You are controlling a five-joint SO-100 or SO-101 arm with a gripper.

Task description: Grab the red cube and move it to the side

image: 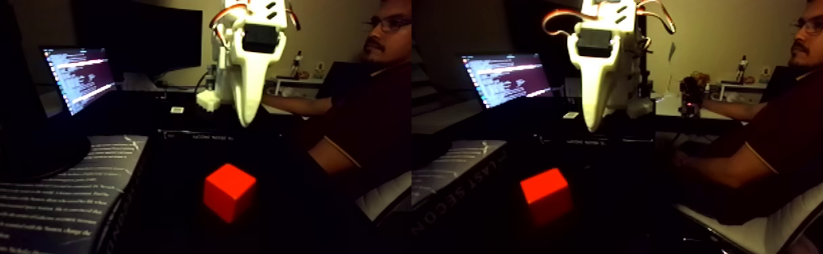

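Picture layout: one wide frame, two nearly equal halves side by side, dim room.
Gripper (248,118): white, hanging from the top centre of the left half, its long pointed finger aimed down; seen again at the top of the right half. A black motor block sits in its upper body, with orange wires looping above.
Gripper state: cannot tell how wide it stands; one finger is plain, the other is not made out. It holds nothing.
Red cube (229,192): lower centre of the left half, resting on the dark table (173,216), below the fingertip and clearly apart from it; in the right half it lies lower left of the gripper.
Laptop (79,78): upper left, screen lit with lines of text.
Book (45,202): lower left corner, pale printed text on its cover, left of the cube.
Person (363,108): seated at the right edge of each half, forearm reaching towards a desk behind the arm.
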